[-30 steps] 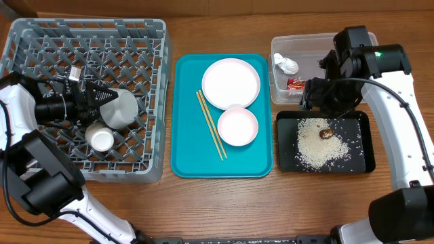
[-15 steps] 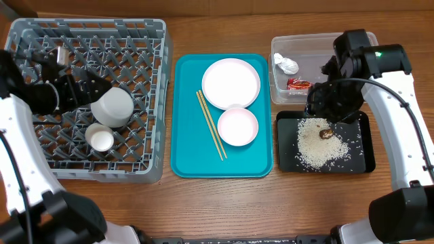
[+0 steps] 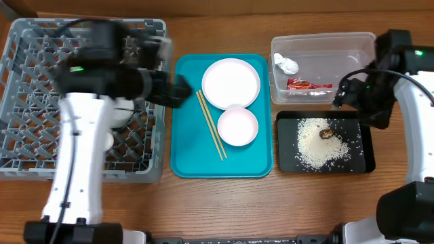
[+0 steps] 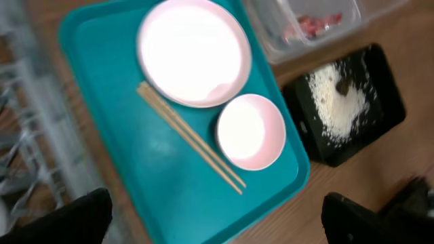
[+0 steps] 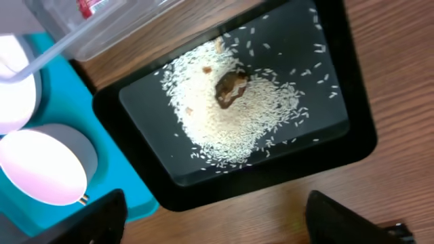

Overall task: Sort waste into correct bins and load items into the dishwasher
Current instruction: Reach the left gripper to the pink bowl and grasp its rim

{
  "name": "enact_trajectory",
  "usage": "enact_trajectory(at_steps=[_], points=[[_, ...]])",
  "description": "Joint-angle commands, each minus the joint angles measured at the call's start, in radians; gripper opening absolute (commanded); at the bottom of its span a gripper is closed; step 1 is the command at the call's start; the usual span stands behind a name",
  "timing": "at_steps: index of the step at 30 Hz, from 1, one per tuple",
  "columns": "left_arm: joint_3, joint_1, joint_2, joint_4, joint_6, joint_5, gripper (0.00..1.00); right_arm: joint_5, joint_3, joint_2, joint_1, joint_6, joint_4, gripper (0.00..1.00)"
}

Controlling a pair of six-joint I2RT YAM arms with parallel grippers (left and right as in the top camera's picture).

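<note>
- On the teal tray (image 3: 190, 159), the two wooden chopsticks (image 3: 211, 125) are laid side by side, slanted from upper left to lower right. They lie just beside the small white bowl (image 3: 238, 126) and below the large white plate (image 3: 231, 83).
- The sticks are judged the likeliest next pick, being nearest the left gripper (image 3: 178, 91). Its fingers are seen spread wide in the left wrist view, with nothing held.
- The jaws are best turned across the sticks and lowered at mid-length, so that both are pinched together. Thin and flat on the tray, they could easily be split or rolled.
- A grip clear of the bowl's rim is advised.
- The grey dish rack (image 3: 41, 47) is set just left of the tray.
- To the right, the red wrapper (image 3: 308, 85) and white tissue (image 3: 286, 64) are held in the clear tub (image 3: 352, 42). The rice (image 3: 315, 149) and brown scrap (image 3: 326, 133) are kept in the black tray (image 3: 363, 163).
- The right gripper (image 5: 220, 224) is seen near the black tray, its fingers wide apart and empty.
</note>
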Motion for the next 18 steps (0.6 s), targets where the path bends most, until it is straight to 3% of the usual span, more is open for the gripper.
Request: enact_trajectory(at_steps=[1, 9, 13, 18], points=[[0.021, -0.156, 0.036, 0.032, -0.028, -0.141, 1.0, -0.02, 0.029, -0.03, -0.021, 0.0, 0.003, 0.88], [0.021, -0.426, 0.199, 0.092, -0.028, -0.161, 1.0, -0.02, 0.029, -0.029, -0.025, 0.0, 0.0, 0.91], [0.021, -0.502, 0.301, 0.103, -0.028, -0.202, 0.99, -0.02, 0.029, -0.029, -0.025, 0.0, 0.0, 0.91], [0.021, -0.566, 0.431, 0.098, -0.028, -0.294, 0.91, -0.02, 0.029, -0.029, -0.025, 0.0, 0.0, 0.91]])
